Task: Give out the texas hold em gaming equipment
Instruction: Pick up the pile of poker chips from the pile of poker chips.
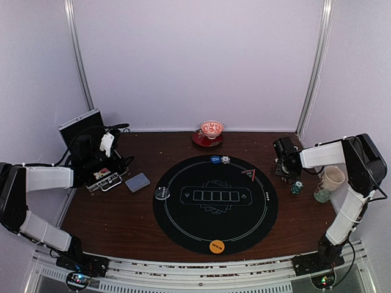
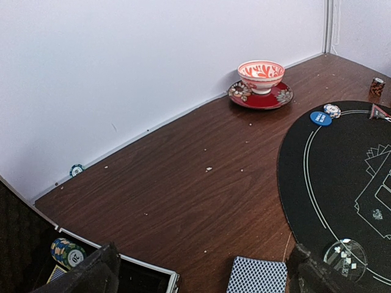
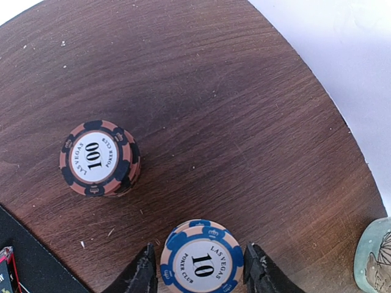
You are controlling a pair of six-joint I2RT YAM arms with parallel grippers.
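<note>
1. Nearest the arm bases, an orange marker disc [image 1: 217, 246] lies on the near rim of the round black mat [image 1: 183, 226]
2. Further in on the left, a pale see-through marker disc [image 1: 162, 193] sits on the mat's left edge. Just beside the mat, a deck of grey-blue-backed cards [image 1: 137, 182] lies on the wooden surface [image 1: 122, 213]
3. The left fingers [image 2: 91, 274] stand wide apart and hold nothing. In the wrist view the deck shows between them, untouched, and a stack of striped chips [image 2: 67, 253] sits in the open case [image 1: 104, 181] below
4. On the right, off the mat, the right fingers [image 3: 259, 278] stand partly open, one on each side of a blue-edged chip stack marked 10 [image 3: 201, 262]. They are close to its rim with a thin gap on one side, so they are not clamped on it
5. Near that stack but apart from it, a pink-and-black stack marked 100 [image 3: 99, 157] stands on the surface, with a pale cup [image 1: 333, 178] off to the right
6. On the mat's far rim lies a blue marker disc [image 1: 215, 159] with a striped chip [image 1: 225, 160] just beside it
7. By the back wall a red-and-white bowl [image 1: 212, 128] sits on its red saucer [image 1: 198, 139] — and further left a lone chip [image 2: 76, 170] rests against the wall
</note>
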